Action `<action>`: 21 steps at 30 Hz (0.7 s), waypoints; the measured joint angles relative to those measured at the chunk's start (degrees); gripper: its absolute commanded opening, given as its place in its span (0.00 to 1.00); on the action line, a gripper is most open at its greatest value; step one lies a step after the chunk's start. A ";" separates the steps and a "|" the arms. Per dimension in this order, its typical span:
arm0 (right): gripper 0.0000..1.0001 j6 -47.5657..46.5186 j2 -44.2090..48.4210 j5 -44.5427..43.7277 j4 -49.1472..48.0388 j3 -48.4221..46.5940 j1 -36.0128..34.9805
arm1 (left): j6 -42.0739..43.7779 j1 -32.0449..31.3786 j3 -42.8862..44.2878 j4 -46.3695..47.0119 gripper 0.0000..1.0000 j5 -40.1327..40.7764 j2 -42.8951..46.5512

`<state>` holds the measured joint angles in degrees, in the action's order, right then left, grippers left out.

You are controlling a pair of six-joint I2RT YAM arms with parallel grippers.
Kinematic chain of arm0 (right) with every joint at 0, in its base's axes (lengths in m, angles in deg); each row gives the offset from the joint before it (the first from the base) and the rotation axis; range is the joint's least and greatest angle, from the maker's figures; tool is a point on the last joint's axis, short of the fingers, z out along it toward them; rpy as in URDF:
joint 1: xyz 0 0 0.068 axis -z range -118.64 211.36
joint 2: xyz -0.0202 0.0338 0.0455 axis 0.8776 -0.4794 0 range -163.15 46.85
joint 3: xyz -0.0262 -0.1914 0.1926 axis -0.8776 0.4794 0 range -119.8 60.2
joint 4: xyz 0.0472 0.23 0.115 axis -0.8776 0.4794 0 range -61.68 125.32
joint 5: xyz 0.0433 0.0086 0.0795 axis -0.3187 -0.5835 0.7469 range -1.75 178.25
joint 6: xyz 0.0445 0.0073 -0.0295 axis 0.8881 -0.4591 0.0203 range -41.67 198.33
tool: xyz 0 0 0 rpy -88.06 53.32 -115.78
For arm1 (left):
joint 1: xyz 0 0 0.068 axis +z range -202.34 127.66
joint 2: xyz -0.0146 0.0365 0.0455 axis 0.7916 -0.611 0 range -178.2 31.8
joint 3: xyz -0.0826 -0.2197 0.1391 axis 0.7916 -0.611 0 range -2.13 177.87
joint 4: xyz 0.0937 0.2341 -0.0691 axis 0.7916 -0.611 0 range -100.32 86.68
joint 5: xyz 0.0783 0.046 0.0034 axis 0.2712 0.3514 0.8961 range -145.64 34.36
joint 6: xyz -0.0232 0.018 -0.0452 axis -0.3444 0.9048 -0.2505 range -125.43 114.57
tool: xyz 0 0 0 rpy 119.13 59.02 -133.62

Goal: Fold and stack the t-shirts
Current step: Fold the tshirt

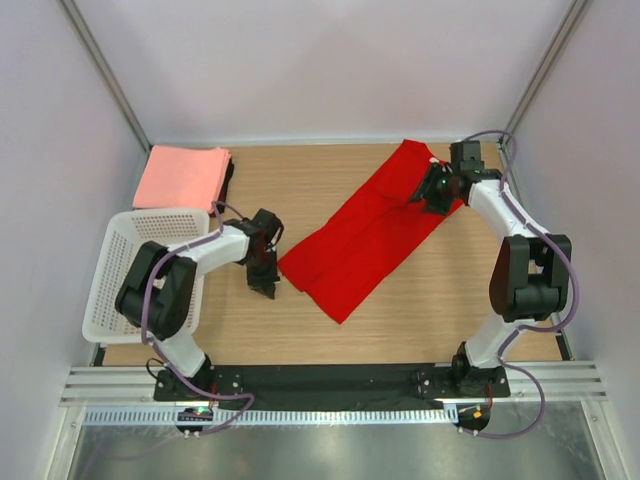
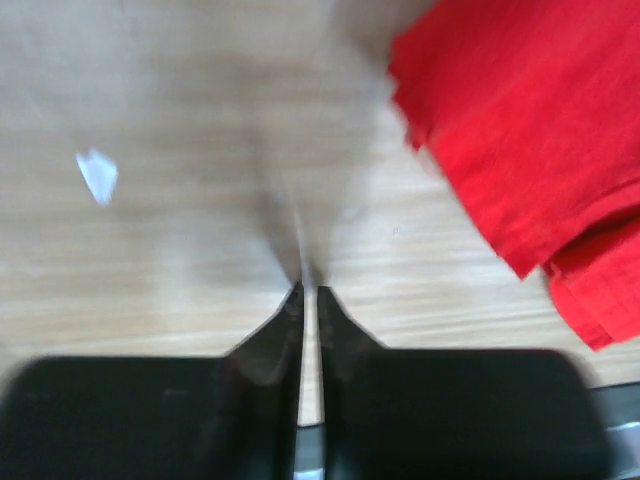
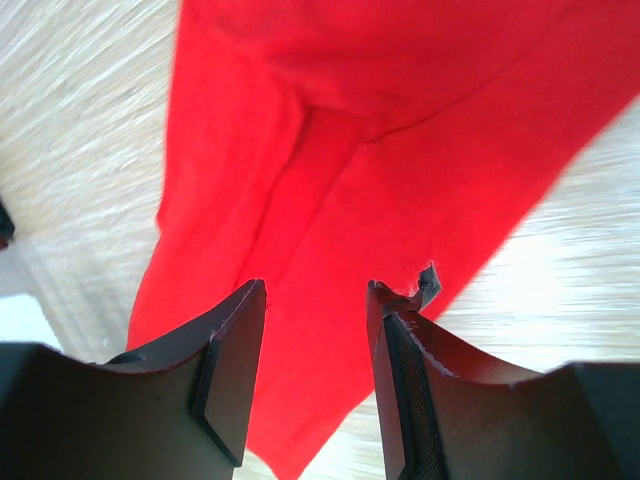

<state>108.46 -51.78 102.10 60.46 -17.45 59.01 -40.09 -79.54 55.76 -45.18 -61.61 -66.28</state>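
Note:
A bright red t-shirt (image 1: pixel 370 235), folded lengthwise into a long strip, lies diagonally across the table. My left gripper (image 1: pixel 265 288) is shut and empty, just left of the shirt's near end; the left wrist view shows its closed fingertips (image 2: pixel 308 292) over bare wood with the red cloth (image 2: pixel 520 130) to the right. My right gripper (image 1: pixel 420 195) is open above the strip's far end; the right wrist view shows red cloth (image 3: pixel 340 180) between and beyond the fingers (image 3: pixel 235 330). A folded salmon-pink shirt (image 1: pixel 182 176) lies on a dark one (image 1: pixel 229 175) at the far left corner.
A white plastic mesh basket (image 1: pixel 125 275) stands at the left edge beside the left arm. Pale walls with metal posts enclose the wooden table (image 1: pixel 300 190). A small white speck (image 2: pixel 98 175) lies on the wood in the left wrist view.

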 measured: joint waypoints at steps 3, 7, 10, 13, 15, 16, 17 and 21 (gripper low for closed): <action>0.51 0.02 0.02 0.04 -0.57 1.29 2.78 | -0.87 -0.48 -1.86 -0.46 0.41 -0.13 2.73; 0.50 0.20 0.02 0.55 -1.20 1.92 5.16 | -0.39 -0.44 2.47 -1.64 0.48 1.44 3.30; 0.50 0.20 0.02 1.38 -2.27 2.05 5.35 | 2.05 0.07 8.39 -1.31 0.51 1.95 2.93; 0.50 0.17 0.04 2.12 -2.95 2.62 5.35 | 4.46 1.42 13.62 0.11 0.50 1.75 1.57; 0.50 0.17 0.22 2.71 -3.23 3.23 5.35 | 6.51 2.54 15.56 1.33 0.50 1.31 -0.13; 0.50 0.17 0.39 2.93 -3.28 3.52 5.38 | 7.54 2.95 16.09 1.79 0.50 0.90 -1.18; 0.50 0.15 0.59 3.17 -3.26 3.74 5.38 | 8.68 3.34 16.24 2.36 0.49 0.22 -2.27; 0.50 0.17 1.01 3.98 -3.54 3.87 5.57 | 12.20 3.69 16.22 2.89 0.42 -3.67 -6.80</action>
<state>108.63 -50.78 106.08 56.92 -13.58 64.58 -27.89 -75.85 71.97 -42.30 -65.29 -73.08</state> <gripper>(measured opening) 0.503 0.460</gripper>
